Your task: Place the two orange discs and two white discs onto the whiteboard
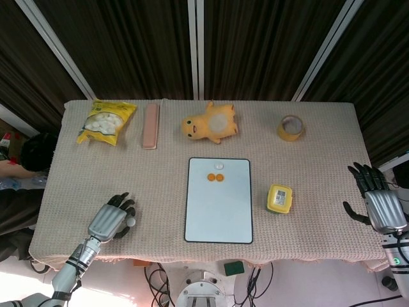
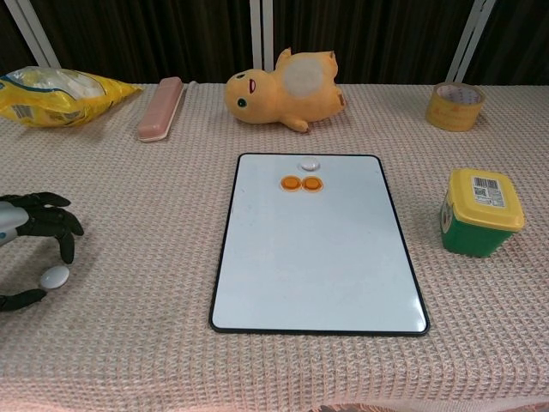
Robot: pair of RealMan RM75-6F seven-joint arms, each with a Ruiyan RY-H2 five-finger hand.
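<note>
**Three discs on board, one white disc at left robot hand**

While the whiteboard [image 2: 317,257] lies flat mid-counter, two orange discs [image 2: 301,183] sit side by side near its far edge, with one white disc [image 2: 308,163] just behind them, also on the board. Second white disc [image 2: 54,275] is off the board, near the counter's [image 2: 154,343] left edge, between the thumb and curled fingers of the left robot hand [image 2: 30,236] (contact unclear, cannot tell if it is pinched or just lying there). Right robot hand [image 1: 377,199] at far right counter edge, fingers spread wide, holding nothing. Also on counter: yellow plush toy [image 2: 281,90], pink bar [image 2: 160,107], yellow snack bag [image 2: 56,94], tape roll [image 2: 455,106], green tub with yellow lid [image 2: 480,212] right of the board.
</note>
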